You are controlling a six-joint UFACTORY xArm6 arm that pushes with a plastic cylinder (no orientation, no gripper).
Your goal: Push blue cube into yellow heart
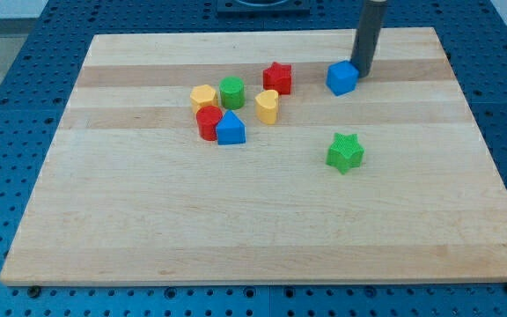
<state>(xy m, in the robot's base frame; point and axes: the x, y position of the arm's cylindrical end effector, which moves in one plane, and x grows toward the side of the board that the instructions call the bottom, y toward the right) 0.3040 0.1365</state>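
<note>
The blue cube [342,77] sits near the view's top, right of centre. The yellow heart [268,106] lies to its lower left, with the red star [277,77] between them and slightly higher. My tip [362,72] rests on the board right against the blue cube's right side, touching or nearly touching it. The dark rod rises from there out of the view's top.
Left of the yellow heart is a cluster: a green cylinder [231,92], a yellow hexagonal block [203,96], a red block [208,122] and a blue house-shaped block [231,129]. A green star [345,151] lies below the blue cube. The wooden board [262,229] sits on a blue perforated table.
</note>
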